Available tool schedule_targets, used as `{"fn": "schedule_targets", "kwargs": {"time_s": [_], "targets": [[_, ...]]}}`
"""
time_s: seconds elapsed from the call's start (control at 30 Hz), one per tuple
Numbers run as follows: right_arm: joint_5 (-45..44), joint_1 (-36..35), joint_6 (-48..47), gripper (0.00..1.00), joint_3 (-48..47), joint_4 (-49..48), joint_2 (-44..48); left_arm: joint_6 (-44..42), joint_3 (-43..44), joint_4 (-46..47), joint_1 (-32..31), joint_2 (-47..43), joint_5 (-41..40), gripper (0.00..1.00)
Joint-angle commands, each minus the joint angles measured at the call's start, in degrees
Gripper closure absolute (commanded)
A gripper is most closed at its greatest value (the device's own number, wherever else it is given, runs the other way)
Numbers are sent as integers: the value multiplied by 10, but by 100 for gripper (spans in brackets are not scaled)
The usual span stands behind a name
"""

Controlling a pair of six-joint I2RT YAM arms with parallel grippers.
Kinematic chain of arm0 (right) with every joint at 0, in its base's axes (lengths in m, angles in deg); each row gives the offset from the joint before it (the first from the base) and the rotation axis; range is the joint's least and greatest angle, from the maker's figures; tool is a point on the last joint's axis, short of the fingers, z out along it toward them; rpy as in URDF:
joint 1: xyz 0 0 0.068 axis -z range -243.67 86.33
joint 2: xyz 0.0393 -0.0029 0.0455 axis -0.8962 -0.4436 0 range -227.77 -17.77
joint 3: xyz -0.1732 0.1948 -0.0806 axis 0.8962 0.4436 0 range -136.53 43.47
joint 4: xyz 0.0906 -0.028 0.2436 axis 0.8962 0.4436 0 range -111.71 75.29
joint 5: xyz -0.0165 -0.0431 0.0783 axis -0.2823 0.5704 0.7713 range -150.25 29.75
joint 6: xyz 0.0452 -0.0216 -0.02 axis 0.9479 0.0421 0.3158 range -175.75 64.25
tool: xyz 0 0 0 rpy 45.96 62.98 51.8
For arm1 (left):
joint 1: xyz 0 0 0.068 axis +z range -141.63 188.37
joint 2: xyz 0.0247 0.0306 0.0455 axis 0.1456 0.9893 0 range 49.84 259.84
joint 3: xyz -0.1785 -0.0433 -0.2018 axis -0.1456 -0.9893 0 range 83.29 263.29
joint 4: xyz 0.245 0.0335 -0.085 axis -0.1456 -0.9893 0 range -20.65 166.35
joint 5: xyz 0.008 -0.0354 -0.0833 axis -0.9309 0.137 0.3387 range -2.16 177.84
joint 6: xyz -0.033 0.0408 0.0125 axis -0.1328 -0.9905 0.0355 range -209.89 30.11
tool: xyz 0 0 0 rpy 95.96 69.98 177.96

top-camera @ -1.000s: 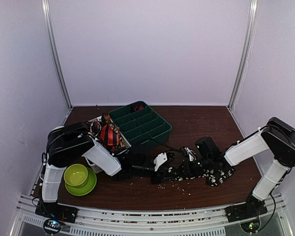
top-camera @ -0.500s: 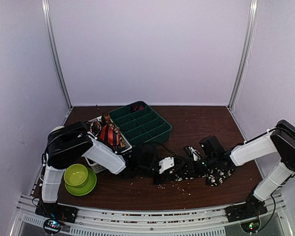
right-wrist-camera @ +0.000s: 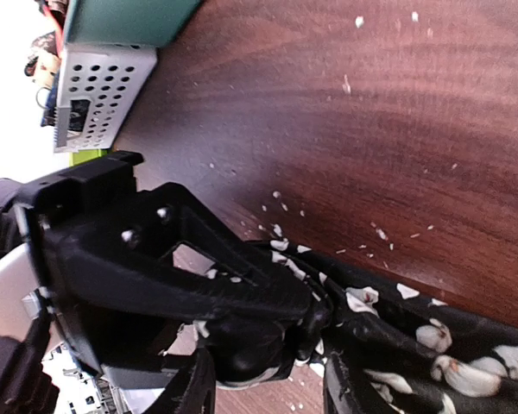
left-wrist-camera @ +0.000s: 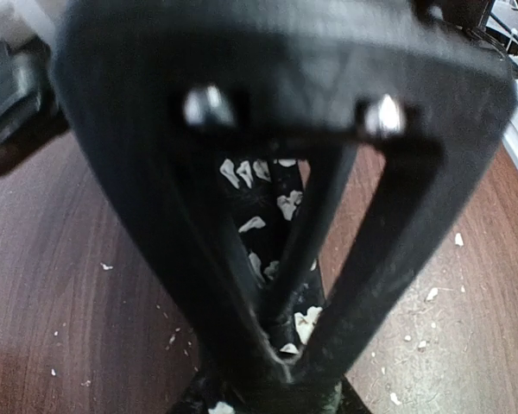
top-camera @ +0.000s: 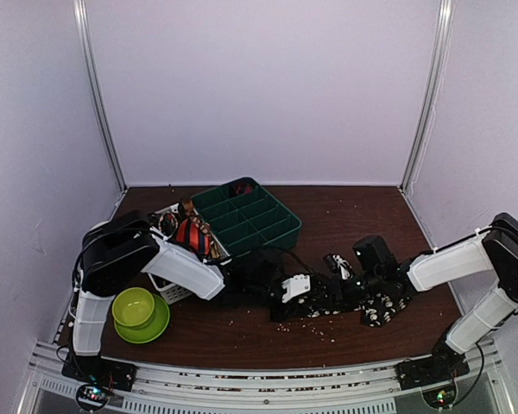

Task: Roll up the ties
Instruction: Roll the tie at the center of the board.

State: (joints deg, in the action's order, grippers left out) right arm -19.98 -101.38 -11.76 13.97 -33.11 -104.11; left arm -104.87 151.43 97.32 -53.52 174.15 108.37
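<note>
1. At the black spotted tie (left-wrist-camera: 281, 205), the left gripper (left-wrist-camera: 285, 366) has its fingertips partly open on the cloth.
2. That tie lies stretched along the brown table (top-camera: 354, 216), near its middle, between the 2 arms.
3. Just beside the left gripper, the right gripper (top-camera: 350, 291) sits over the same tie; its fingers are partly open, but I cannot tell whether they are closing.
4. A red-and-black striped tie (top-camera: 192, 237) rests in the white basket (right-wrist-camera: 104, 86), next to the green tray (top-camera: 272, 239).

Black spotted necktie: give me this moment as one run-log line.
object: black fabric necktie with cream flower spots | left hand: partly open at necktie | right hand: beside it, partly open, finger motion unclear
</note>
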Motion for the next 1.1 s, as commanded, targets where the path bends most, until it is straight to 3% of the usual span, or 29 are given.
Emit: {"fn": "schedule_targets", "kwargs": {"time_s": [0.0, 0.13, 0.23, 0.33, 0.53, 0.7, 1.07], "targets": [[1, -11, 21, 58, -13, -36, -24, -14, -16, -114, 7, 24, -42, 67], [-1, -14, 31, 68, -19, -52, -38, -14, -13, -116, 7, 25, -42, 67], [-7, -13, 26, 89, -23, -40, -43, -16, -13, -118, 7, 25, -39, 67], [-15, -13, 16, 100, -24, -17, -50, -17, -13, -118, 8, 24, -34, 64], [-16, -1, 12, 100, -1, -23, -66, -21, -16, -79, 18, -10, -19, 42], [-9, 19, 10, 100, 23, -38, -79, -8, -40, 6, 23, -36, 9, 31], [-20, 55, -29, 100, 42, 0, -90, 75, -80, 195, 22, 15, 12, 26]]}}
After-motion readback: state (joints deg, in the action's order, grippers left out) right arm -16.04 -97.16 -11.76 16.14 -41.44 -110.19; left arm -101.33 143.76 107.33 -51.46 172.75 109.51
